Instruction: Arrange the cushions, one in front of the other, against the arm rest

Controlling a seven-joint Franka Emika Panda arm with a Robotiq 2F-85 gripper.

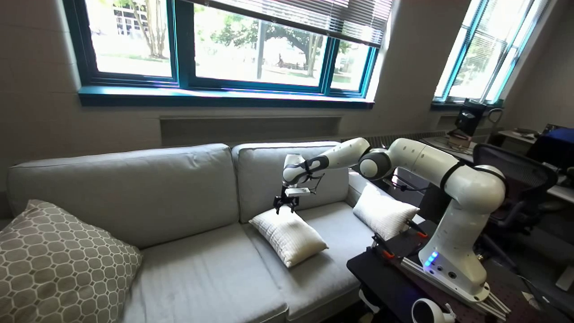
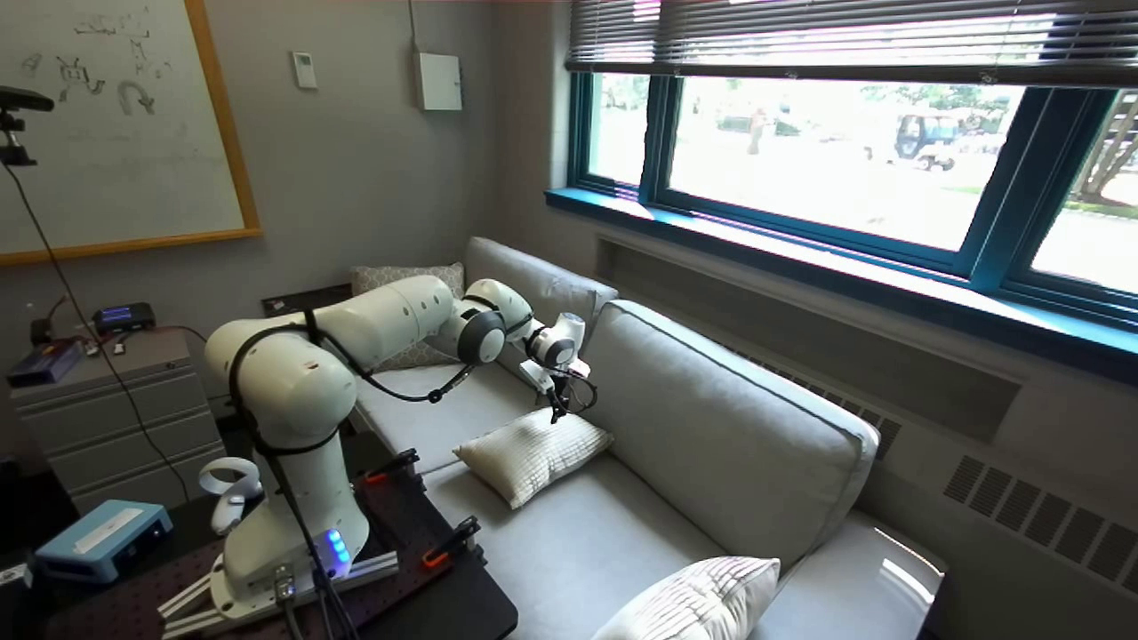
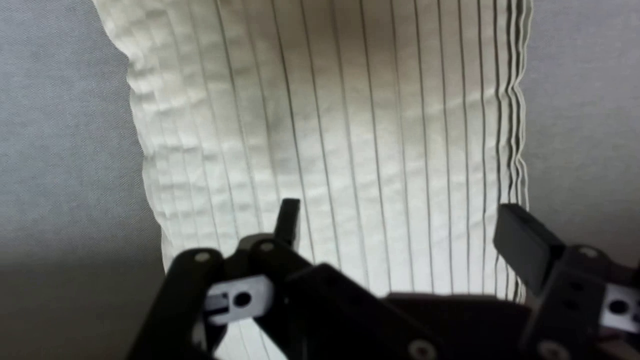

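The one gripper [image 3: 402, 225] had its two fingers [image 3: 527, 245] spread wide apart, pointing down over a cream cushion [image 1: 291, 237]; in the wrist view the pleated fabric ran beneath them, one finger over the stripes and the other at the side edge, though whether either tip touched the cloth could not be told. That was the first of two cream cushions: it lay on the seat of the one sofa [image 1: 193, 273], near where the two seat cushions [image 1: 336, 226] met, one end toward the seat's back edge, with the gripper over that end. The second cream cushion [image 1: 383, 211] sat tilted at the seat's end, against the one visible arm rest [image 2: 858, 578], well apart from the first. Behind them stood two back cushions [image 1: 134, 193], and at the sofa's opposite end, in both exterior views, showed one larger patterned cushion [image 1: 67, 264]. One robot arm [image 1: 426, 159] reached across from a dark tabletop [image 1: 372, 271], whose edge facing the sofa bore two clamps [image 2: 452, 540] with orange parts. In an exterior view, one white controller [image 2: 228, 513] stood beside the arm's base and one blue box [image 2: 105, 538] sat on the side away from the sofa. One whiteboard [image 2: 116, 178] hung on a wall.
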